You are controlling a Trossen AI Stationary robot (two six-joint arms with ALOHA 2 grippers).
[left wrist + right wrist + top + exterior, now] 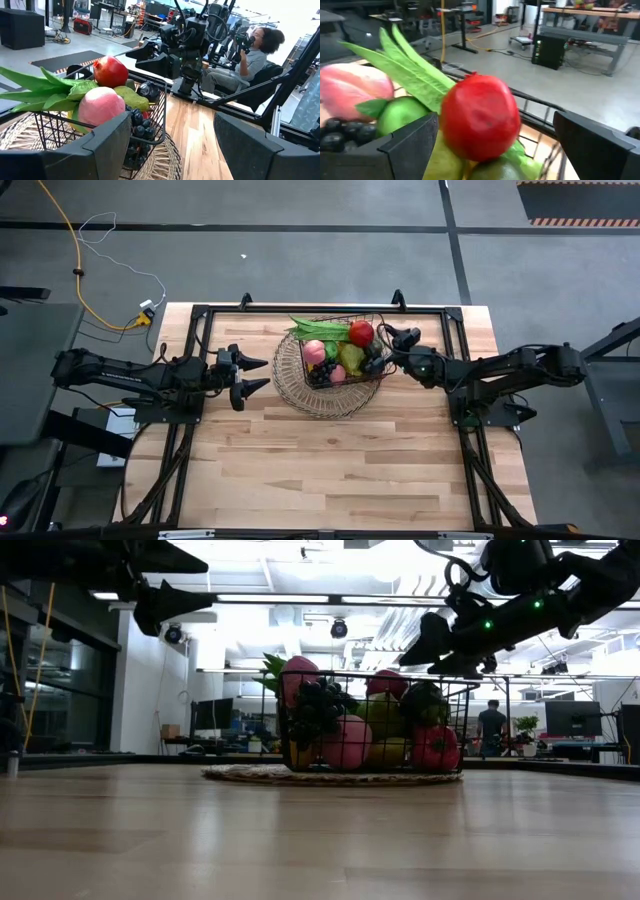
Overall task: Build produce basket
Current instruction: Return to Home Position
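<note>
Hanging open and empty, the right claw (pixel 388 350) sits at the right end of the basket (pixel 60 131), raised above its rim in the low view. The pomegranate (pixel 480 117) lies straight ahead between the spread fingers. A gap shows on at least one side, so I judge it to be resting on the pile, not gripped.

The basket stands on a round woven mat (pixel 300 398) near the middle of the far edge of the bench (pixel 330 470). It is heaped with produce: long green pods (pixel 315 328) pointing toward the far-left corner, a pink fruit (pixel 314 351), and dark grapes (pixel 322 373).

From the right claw the load lies toward the bench's left edge, so going home means backing toward the right edge. Lifting before pulling away looks wise, since the rim and the pomegranate are the nearest things to catch.

The left claw (pixel 258 375) waits open and empty off the basket's left end, apart from the mat. A person (pixel 255 55) sits beyond the bench, well clear of it.
</note>
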